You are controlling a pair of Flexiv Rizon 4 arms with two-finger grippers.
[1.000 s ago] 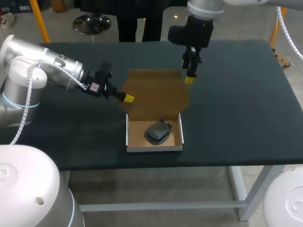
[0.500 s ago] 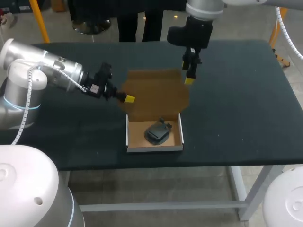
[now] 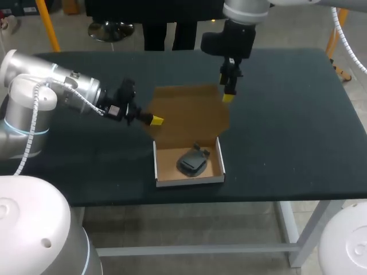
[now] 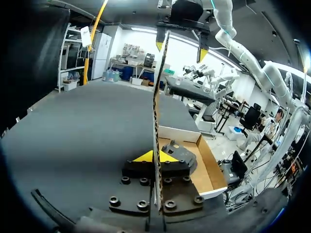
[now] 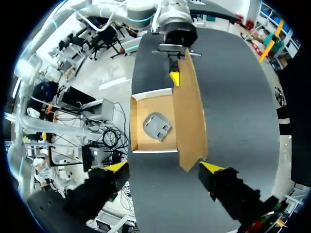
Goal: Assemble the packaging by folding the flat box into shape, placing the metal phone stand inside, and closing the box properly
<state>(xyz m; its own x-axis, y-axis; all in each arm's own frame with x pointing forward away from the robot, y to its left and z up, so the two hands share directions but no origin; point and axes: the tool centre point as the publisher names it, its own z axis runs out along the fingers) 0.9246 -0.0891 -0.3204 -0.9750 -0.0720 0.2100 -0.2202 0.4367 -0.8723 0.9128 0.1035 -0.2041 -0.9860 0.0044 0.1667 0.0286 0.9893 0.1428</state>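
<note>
The left fingers were closed on the left edge of the lid. The right fingers stood wide apart, straddling its far right corner, gripping nothing. One box on the surface contained one phone stand.

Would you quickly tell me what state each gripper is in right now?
Left gripper: closed on the box lid at its edge.
Right gripper: open, the lid's corner between its fingers, not gripped.
</note>
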